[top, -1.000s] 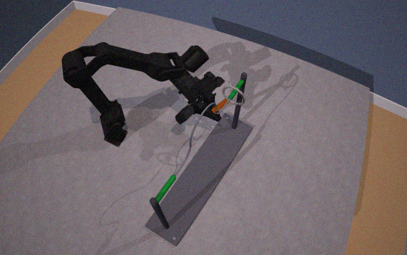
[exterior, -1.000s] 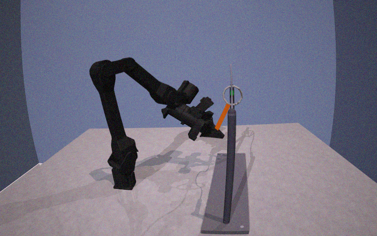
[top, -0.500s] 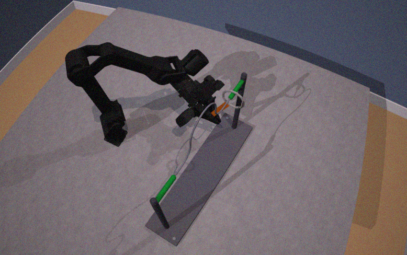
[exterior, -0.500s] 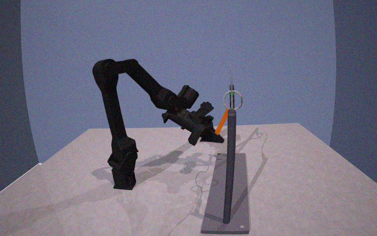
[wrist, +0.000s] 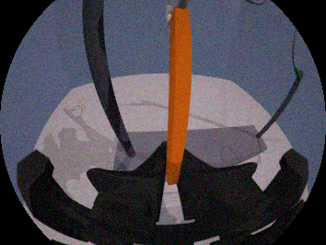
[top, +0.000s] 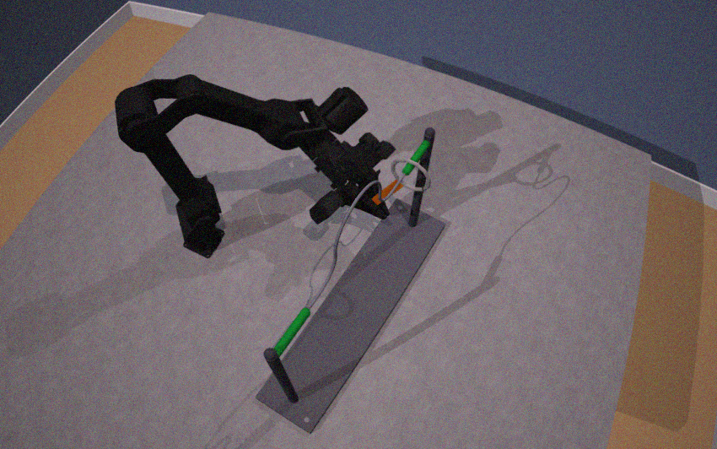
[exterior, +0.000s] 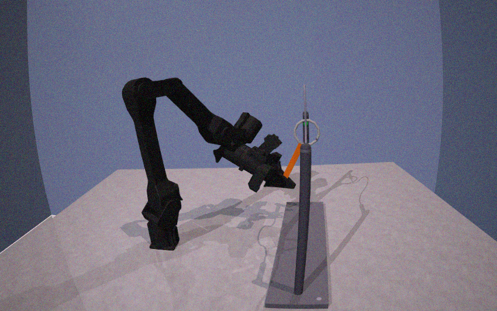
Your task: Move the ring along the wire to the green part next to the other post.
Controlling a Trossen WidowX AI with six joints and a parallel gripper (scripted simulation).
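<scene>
My gripper [top: 382, 208] [exterior: 290, 180] [wrist: 168, 145] is shut on the lower end of the orange handle [top: 389, 191] [exterior: 292, 161] [wrist: 180, 92]. The handle slants up to the pale ring [top: 403, 160] [exterior: 318, 131]. The ring surrounds the wire by the inner end of the green part [top: 418, 154] next to the far post [top: 416, 206] [wrist: 98, 55]; whether it hangs there or is held clear cannot be told. The grey wire [top: 335, 254] [exterior: 304, 96] arches toward the other green part [top: 292, 331] by the near post [top: 283, 376] [exterior: 303, 220] [wrist: 279, 111]. The wrist view cuts off most of the ring.
Both posts stand on a dark base plate [top: 364, 296] [exterior: 311, 256]. In the top view, the wire's high bend crosses in front of the gripper. In the exterior view, the gripper is left of and below the ring. Shadows lie across the table [top: 502, 343].
</scene>
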